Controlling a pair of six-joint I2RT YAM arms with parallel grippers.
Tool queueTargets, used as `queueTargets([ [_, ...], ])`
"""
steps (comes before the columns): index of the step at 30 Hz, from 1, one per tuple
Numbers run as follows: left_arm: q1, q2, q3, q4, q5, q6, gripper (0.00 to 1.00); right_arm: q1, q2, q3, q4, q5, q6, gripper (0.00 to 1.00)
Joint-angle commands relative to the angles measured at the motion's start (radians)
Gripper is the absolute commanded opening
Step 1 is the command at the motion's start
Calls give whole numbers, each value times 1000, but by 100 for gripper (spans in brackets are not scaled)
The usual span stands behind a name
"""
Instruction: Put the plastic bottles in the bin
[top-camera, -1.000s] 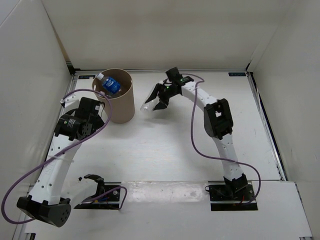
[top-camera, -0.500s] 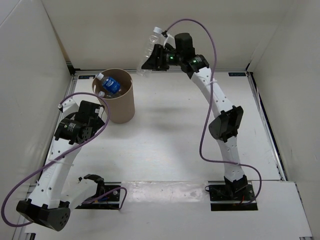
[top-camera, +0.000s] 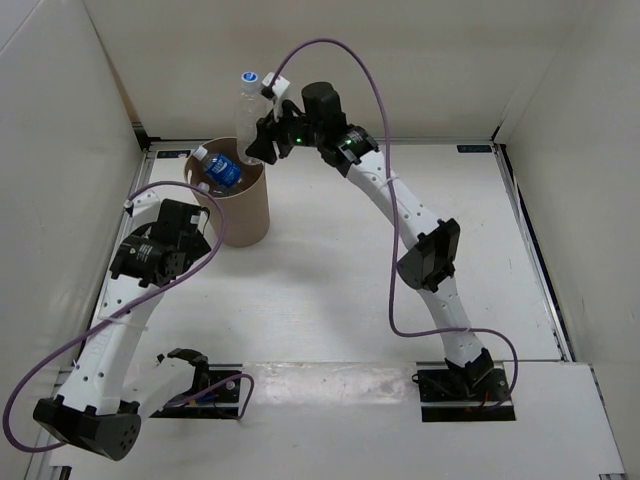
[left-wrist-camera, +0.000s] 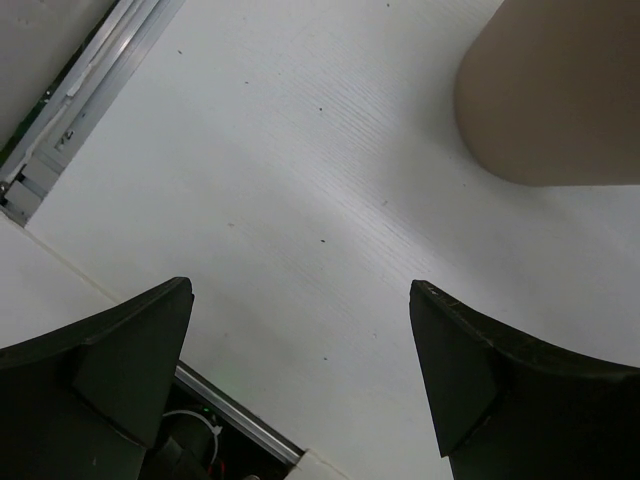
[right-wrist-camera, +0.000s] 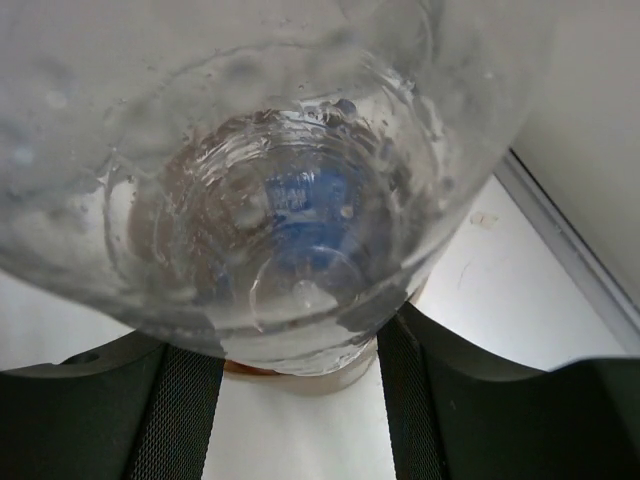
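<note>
My right gripper (top-camera: 262, 140) is shut on a clear plastic bottle (top-camera: 246, 108) with a white cap, held upright above the far right rim of the tan bin (top-camera: 243, 212). In the right wrist view the bottle (right-wrist-camera: 270, 170) fills the frame between the two pads (right-wrist-camera: 405, 400), with the bin blurred beneath it. A blue-labelled bottle (top-camera: 220, 168) leans inside the bin, its white cap over the far left rim. My left gripper (left-wrist-camera: 300, 375) hangs open over bare table, left of the bin (left-wrist-camera: 555, 95); from above its fingers are hidden under the wrist.
White walls enclose the table on the left, back and right. A metal rail (left-wrist-camera: 85, 95) runs along the left edge. Purple cables loop off both arms. The arm bases (top-camera: 465, 385) sit at the near edge.
The right arm has lifted the clear bottle off the table, swung it left and turned it upright over the bin's rim. The left arm has barely moved.
</note>
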Motion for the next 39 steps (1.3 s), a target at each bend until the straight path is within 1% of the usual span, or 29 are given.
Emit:
queueTargets([
  [1, -1, 7, 22, 51, 6, 108, 100, 51, 24, 61, 104, 49, -110, 0],
  [3, -8, 13, 34, 58, 0, 154, 100, 68, 41, 61, 106, 46, -120, 0],
  [7, -40, 20, 36, 60, -27, 188, 100, 92, 56, 55, 121, 70, -126, 0],
  [8, -50, 16, 37, 57, -30, 187, 100, 97, 59, 56, 123, 73, -127, 18],
  [9, -50, 11, 28, 54, -33, 182, 100, 98, 61, 52, 124, 78, -133, 47],
  [10, -53, 7, 26, 51, -44, 173, 100, 97, 56, 56, 123, 85, -133, 90],
  [12, -51, -10, 19, 49, -50, 164, 100, 92, 50, 55, 120, 122, -121, 90],
  [15, -53, -30, 5, 55, -67, 150, 100, 66, 24, 65, 116, 130, -120, 90],
  [20, -51, -26, 8, 69, -73, 135, 100, 32, -13, 58, 84, 121, -118, 90],
  [24, -53, -12, 16, 80, -79, 121, 100, -24, -62, 29, 49, 116, -77, 90],
  [27, -36, -1, 14, 91, -80, 102, 100, -76, -91, 28, 8, 115, -11, 90],
  [28, -15, -1, 11, 92, -70, 98, 100, -107, -103, 28, -3, 112, 56, 90],
  [30, 4, -6, -1, 98, -58, 78, 100, -136, -108, 22, -77, 109, 116, 90],
  [31, 33, -13, -3, 107, -55, 72, 100, -182, -117, 16, -97, 105, 136, 90],
  [33, 65, -24, -27, 129, -26, 72, 100, -211, -142, -49, -172, 76, 135, 90],
  [34, 88, -27, -35, 158, -12, 75, 100, -242, -155, -118, -187, 95, 120, 90],
  [35, 102, -47, -43, 170, 2, 73, 100, -248, -174, -148, -221, 152, 73, 90],
  [36, 128, -55, -76, 190, 63, 79, 100, -259, -180, -193, -282, 176, 51, 90],
  [37, 151, -82, -89, 248, 83, 81, 100, -270, -180, -202, -358, 231, 34, 90],
  [38, 163, -87, -117, 271, 107, 79, 100, -285, -178, -205, -399, 246, 29, 90],
  [39, 168, -101, -148, 291, 120, 81, 100, -294, -183, -234, -496, 260, 31, 90],
])
